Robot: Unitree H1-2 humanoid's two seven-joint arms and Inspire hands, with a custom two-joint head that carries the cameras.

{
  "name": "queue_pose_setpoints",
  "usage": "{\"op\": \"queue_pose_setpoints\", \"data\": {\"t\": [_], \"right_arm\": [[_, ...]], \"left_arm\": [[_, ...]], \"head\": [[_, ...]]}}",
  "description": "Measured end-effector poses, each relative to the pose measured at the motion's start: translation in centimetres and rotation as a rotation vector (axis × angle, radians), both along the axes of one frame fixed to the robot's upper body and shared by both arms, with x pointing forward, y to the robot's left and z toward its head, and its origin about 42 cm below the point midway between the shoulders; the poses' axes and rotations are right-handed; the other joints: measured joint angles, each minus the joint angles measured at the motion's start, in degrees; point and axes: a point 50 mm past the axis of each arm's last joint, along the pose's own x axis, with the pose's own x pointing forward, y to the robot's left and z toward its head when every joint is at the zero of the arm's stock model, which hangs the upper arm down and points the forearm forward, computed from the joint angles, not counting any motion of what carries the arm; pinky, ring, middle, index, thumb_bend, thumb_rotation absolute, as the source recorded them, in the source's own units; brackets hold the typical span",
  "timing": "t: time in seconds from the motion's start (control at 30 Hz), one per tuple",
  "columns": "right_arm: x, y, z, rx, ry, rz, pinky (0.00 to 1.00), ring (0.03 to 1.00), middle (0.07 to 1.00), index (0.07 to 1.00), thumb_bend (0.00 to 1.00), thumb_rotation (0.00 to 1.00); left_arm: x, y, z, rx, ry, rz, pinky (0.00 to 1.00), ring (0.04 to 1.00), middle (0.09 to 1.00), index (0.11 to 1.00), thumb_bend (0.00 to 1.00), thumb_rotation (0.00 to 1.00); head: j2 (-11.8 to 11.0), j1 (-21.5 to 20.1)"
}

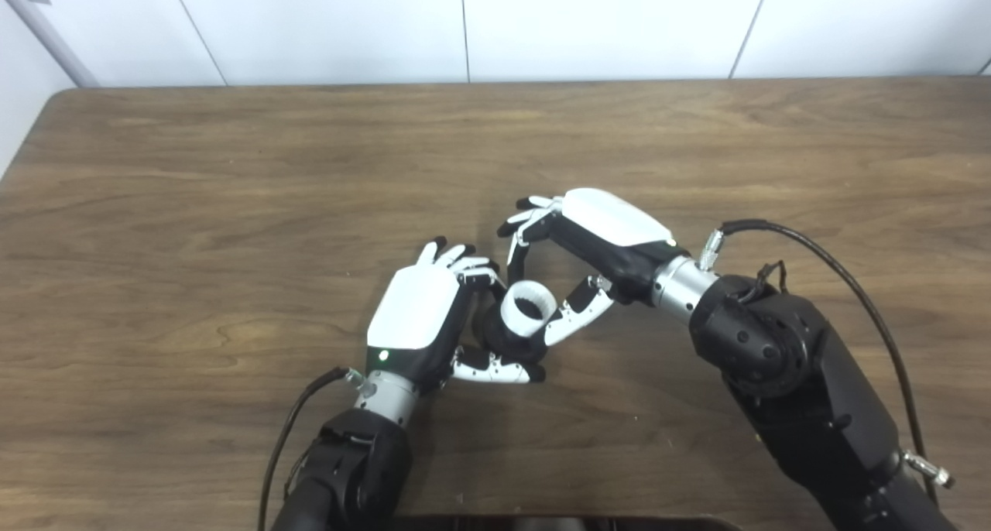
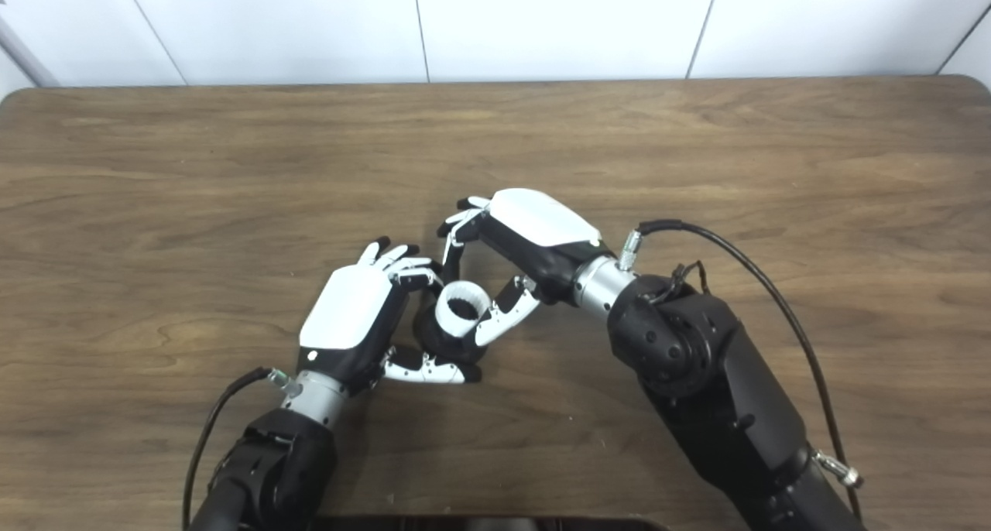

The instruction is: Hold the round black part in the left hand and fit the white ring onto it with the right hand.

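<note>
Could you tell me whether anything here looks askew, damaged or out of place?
Nothing stands out. The white ring sits on the black part held in the left hand, with the right hand at the ring.

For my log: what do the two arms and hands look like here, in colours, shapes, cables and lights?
Both arms are bulky matte black with a silver metal cuff at each wrist. The left hand and right hand have smooth white back plates and white fingers with black tips. A black cable loops beside each forearm. A small green light glows on the left hand.
</note>
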Motion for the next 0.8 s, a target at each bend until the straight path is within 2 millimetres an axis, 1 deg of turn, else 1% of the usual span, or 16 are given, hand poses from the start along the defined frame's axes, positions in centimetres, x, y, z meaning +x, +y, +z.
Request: {"op": "queue_pose_setpoints", "data": {"t": [0.8], "right_arm": [[-0.25,0.45,-0.25,0.004,0.000,-0.004,0.96,0.954,0.832,0.484,0.52,0.14]], "left_arm": [[0.02,-0.08,0.05,-0.001,0.000,-0.002,1.00,0.903,0.786,0.484,0.52,0.05]], "head": [[0.26,-0.35]]}}
